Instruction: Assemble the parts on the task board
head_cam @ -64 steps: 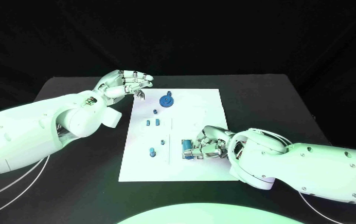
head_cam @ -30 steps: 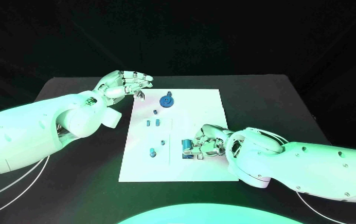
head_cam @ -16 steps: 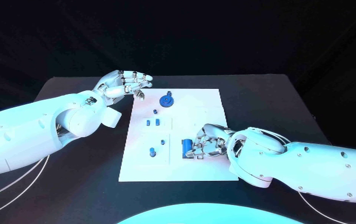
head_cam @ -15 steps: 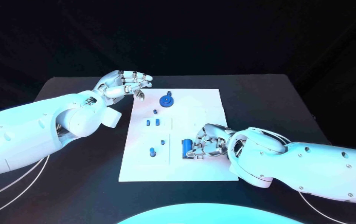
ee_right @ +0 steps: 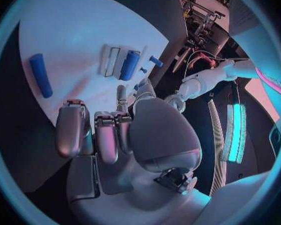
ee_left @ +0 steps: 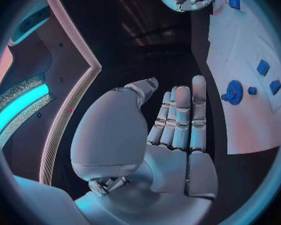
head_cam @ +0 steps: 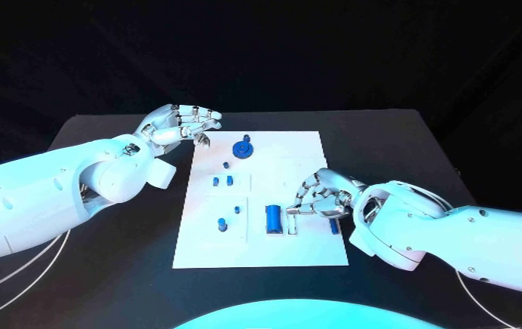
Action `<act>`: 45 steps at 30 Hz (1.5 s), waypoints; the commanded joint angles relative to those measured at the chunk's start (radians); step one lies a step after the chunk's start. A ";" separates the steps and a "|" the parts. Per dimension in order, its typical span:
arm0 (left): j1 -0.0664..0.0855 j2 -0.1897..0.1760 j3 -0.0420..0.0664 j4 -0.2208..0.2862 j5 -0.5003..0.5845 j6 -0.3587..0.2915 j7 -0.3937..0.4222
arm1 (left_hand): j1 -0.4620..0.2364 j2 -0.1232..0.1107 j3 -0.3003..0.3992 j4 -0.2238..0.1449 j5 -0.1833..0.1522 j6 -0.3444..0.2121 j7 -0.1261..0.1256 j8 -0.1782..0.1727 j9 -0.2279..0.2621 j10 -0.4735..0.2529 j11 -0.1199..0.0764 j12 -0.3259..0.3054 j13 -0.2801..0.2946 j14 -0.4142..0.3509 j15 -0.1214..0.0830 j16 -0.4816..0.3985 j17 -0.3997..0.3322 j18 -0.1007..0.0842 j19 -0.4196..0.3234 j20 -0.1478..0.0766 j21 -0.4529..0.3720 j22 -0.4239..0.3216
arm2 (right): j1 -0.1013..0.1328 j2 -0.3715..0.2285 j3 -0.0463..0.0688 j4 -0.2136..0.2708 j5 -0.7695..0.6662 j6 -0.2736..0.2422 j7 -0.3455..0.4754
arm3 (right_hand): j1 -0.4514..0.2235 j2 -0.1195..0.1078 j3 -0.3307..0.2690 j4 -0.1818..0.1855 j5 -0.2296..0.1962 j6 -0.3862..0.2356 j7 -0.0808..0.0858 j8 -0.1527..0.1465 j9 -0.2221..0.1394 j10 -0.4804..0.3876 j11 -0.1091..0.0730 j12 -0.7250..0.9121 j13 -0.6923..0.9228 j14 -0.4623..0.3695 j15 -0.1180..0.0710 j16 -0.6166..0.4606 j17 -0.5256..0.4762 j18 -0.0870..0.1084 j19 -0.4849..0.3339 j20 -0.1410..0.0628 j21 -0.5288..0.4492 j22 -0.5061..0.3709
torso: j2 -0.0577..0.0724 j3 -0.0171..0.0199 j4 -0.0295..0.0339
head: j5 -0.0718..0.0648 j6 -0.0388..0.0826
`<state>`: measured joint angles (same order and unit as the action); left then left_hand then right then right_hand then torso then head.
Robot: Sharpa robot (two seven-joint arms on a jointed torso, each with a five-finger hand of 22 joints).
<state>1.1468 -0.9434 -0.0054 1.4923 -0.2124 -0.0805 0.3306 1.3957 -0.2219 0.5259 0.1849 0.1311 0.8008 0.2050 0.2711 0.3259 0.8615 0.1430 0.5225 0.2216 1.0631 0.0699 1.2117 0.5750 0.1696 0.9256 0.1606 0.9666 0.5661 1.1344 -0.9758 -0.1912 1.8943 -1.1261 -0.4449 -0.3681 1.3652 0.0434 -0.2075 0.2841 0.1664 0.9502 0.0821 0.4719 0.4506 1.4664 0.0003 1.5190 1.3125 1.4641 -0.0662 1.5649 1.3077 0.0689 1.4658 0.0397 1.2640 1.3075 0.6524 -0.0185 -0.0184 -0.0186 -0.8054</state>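
On the task board [head_cam: 293, 155], blue cylinders [head_cam: 272, 219] flank the right robot hand [head_cam: 322, 197], fingers apart, empty.

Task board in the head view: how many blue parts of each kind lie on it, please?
Gear: 1
Thick cylinder: 1
Thin rod: 1
Small blocks: 2
Small pegs: 4
Total: 9
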 commanded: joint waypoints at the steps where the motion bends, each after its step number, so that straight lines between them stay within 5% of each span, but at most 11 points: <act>1: 0.000 0.001 0.001 0.003 0.006 0.009 0.006 | 0.001 0.005 0.002 0.002 0.001 -0.008 0.001 0.003 0.001 -0.006 -0.002 0.003 0.001 -0.007 -0.002 0.006 0.001 0.015 0.000 0.004 -0.006 -0.001 | 0.012 -0.045 0.000 0.007 0.088 0.009 0.065 | 0.017 0.003 0.005 0.003 0.006 -0.005 0.001 -0.006 -0.002 0.068 0.007 -0.002 0.208 0.100 0.008 -0.005 0.230 -0.006 -0.004 0.006 -0.002 0.106 | 0.000 -0.0016 0.0016 | -0.010 -0.001; 7: 0.001 0.002 0.001 0.004 0.006 0.005 0.009 | 0.003 0.005 0.003 0.004 0.001 -0.009 0.001 0.004 0.001 -0.007 -0.002 0.005 0.001 -0.007 -0.002 0.006 0.000 0.015 0.001 0.004 -0.007 -0.001 | 0.019 -0.125 -0.003 -0.001 0.047 0.080 0.055 | 0.018 -0.013 0.002 0.005 0.003 -0.026 0.016 -0.038 -0.015 0.054 0.019 -0.023 0.190 0.098 0.018 -0.007 0.225 -0.005 -0.007 0.015 -0.011 0.104 | 0.000 -0.0006 -0.0020 | -0.014 0.000; 19: 0.000 0.003 0.001 0.002 0.006 0.006 0.013 | 0.003 0.004 0.003 0.004 0.000 -0.009 0.001 0.004 0.001 -0.007 -0.002 0.005 0.001 -0.008 -0.002 0.006 -0.001 0.015 0.001 0.004 -0.007 -0.001 | -0.001 -0.202 -0.011 0.021 -0.153 0.067 -0.039 | 0.056 -0.004 0.019 -0.002 0.004 -0.002 0.013 -0.052 -0.019 0.040 0.017 -0.048 0.168 0.097 0.019 -0.009 0.218 -0.004 -0.008 0.019 -0.017 0.102 | 0.001 0.0012 -0.0010 | -0.027 -0.003; 34: 0.000 0.001 0.001 0.002 0.005 0.009 0.013 | 0.002 0.003 0.002 0.005 -0.001 -0.009 0.001 0.005 0.001 -0.007 -0.002 0.006 0.001 -0.007 -0.001 0.006 0.001 0.015 0.002 0.004 -0.007 -0.002 | -0.055 -0.151 -0.013 -0.012 -0.212 0.078 -0.111 | 0.058 -0.012 0.016 0.004 0.004 0.028 0.004 -0.048 -0.017 0.041 0.010 -0.049 0.168 0.097 0.013 -0.009 0.218 -0.004 -0.006 0.016 -0.016 0.104 | 0.002 0.0008 0.0028 | -0.025 -0.008; 45: 0.000 0.001 0.001 0.002 0.005 0.011 0.013 | 0.002 0.003 0.002 0.005 -0.001 -0.009 0.001 0.005 0.001 -0.007 -0.002 0.006 0.001 -0.007 -0.001 0.006 0.001 0.015 0.002 0.004 -0.007 -0.002 | -0.073 -0.121 -0.013 -0.024 -0.220 0.098 -0.126 | 0.057 -0.014 0.016 0.004 0.004 0.043 -0.002 -0.043 -0.014 0.043 0.005 -0.047 0.170 0.097 0.009 -0.009 0.220 -0.004 -0.004 0.013 -0.014 0.105 | 0.002 0.0008 0.0033 | -0.022 -0.009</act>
<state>1.1465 -0.9438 -0.0055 1.4927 -0.2120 -0.0808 0.3325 1.3957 -0.2219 0.5259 0.1849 0.1311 0.8008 0.2050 0.2711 0.3264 0.8615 0.1430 0.5225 0.2216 1.0631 0.0699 1.2117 0.5749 0.1696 0.9256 0.1606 0.9630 0.5655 1.0645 -1.0985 -0.2025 1.8712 -1.3224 -0.3778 -0.4769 1.4125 0.0304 -0.1909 0.2842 0.1664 0.9844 0.0805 0.4256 0.4386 1.4657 0.0131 1.5090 1.3125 1.4634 -0.0495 1.5592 1.3073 0.0690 1.4572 0.0559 1.2484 1.3080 0.6549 -0.0177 -0.0164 -0.0410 -0.8136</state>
